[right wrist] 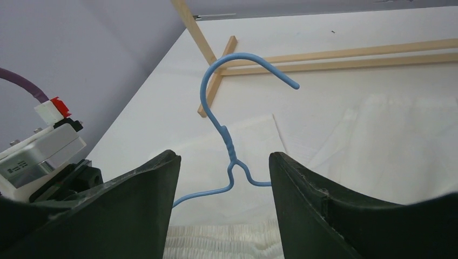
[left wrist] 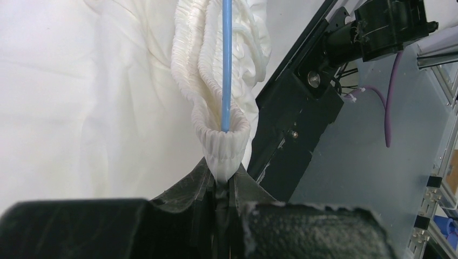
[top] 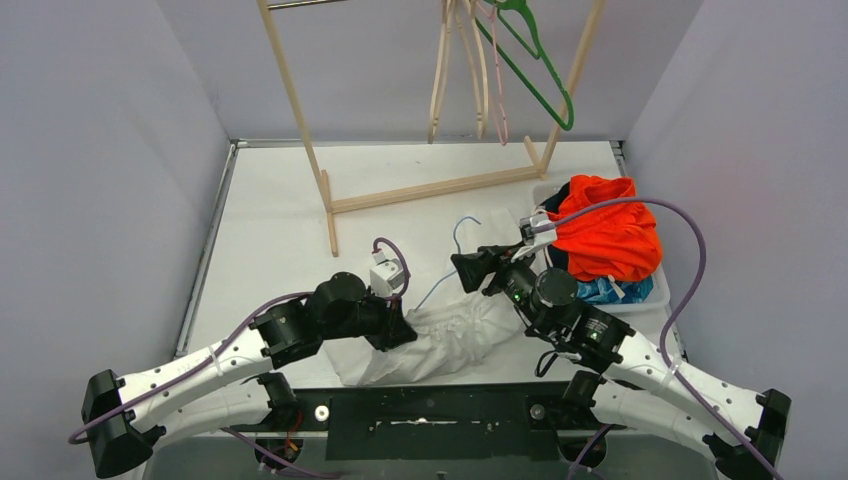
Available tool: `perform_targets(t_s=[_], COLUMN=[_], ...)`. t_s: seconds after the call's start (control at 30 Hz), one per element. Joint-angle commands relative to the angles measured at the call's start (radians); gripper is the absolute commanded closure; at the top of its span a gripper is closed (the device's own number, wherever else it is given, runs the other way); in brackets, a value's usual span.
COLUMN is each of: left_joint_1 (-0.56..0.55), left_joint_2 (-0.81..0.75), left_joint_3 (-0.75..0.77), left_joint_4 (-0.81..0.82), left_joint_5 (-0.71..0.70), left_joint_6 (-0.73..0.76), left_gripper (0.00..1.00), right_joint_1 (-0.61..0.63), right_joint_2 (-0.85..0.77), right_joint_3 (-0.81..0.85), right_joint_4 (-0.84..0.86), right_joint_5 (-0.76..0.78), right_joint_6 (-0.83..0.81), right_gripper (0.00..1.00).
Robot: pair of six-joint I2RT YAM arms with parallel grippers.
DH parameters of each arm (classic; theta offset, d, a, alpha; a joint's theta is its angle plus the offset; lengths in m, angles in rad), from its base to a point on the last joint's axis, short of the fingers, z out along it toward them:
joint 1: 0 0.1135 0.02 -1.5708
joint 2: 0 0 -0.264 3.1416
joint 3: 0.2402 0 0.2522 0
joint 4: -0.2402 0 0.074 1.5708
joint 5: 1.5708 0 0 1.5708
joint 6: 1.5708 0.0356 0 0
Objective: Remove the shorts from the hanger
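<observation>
The white shorts [top: 455,335] are held up by the waistband between the arms, still on a thin blue wire hanger [top: 455,250]. My left gripper [top: 398,335] is shut on the ribbed white waistband [left wrist: 221,143], where the hanger's blue wire [left wrist: 227,65] runs into the fabric fold. My right gripper [top: 470,270] is open above the shorts; the hanger neck [right wrist: 231,151] and hook [right wrist: 246,62] show between its spread fingers [right wrist: 146,205], apart from both. Orange shorts [top: 605,235] lie heaped in a bin at the right, with dark and blue patterned fabric [top: 610,290] under them.
A wooden clothes rack [top: 420,190] stands at the back, with pale hangers [top: 465,70] and a green hanger [top: 535,65] on its rail. The white bin [top: 650,290] sits at the right edge. Grey walls close in both sides.
</observation>
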Motion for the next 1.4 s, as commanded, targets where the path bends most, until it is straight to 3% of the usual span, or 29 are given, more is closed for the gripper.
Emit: perform_targets(t_s=[0.0, 0.3, 0.5, 0.63, 1.1, 1.23, 1.37], left_joint_1=[-0.002, -0.002, -0.004, -0.003, -0.004, -0.005, -0.005], left_joint_2=[-0.022, -0.009, -0.006, -0.008, -0.045, -0.055, -0.063], left_joint_3=[0.069, 0.077, 0.076, 0.085, 0.071, 0.074, 0.075], left_joint_4=[0.035, 0.029, -0.008, -0.034, -0.009, -0.006, -0.024], left_joint_5=[0.016, 0.058, 0.067, 0.069, 0.064, 0.079, 0.084], left_joint_6=[0.007, -0.034, -0.059, -0.059, -0.073, -0.066, -0.057], left_gripper=[1.0, 1.0, 1.0, 1.0, 1.0, 1.0, 1.0], right_joint_1=[0.007, 0.007, 0.007, 0.002, -0.048, -0.074, -0.075], right_joint_2=[0.01, 0.081, 0.062, 0.061, 0.125, 0.155, 0.163], right_joint_3=[0.006, 0.036, 0.007, 0.0, 0.031, 0.023, -0.003], right_joint_4=[0.082, 0.07, 0.116, 0.119, 0.038, 0.092, 0.181], right_joint_5=[0.048, 0.078, 0.058, 0.048, -0.025, -0.12, -0.146], right_joint_6=[-0.025, 0.028, 0.014, 0.015, 0.037, 0.04, 0.055], right_gripper=[0.41, 0.51, 0.64, 0.6, 0.58, 0.57, 0.64])
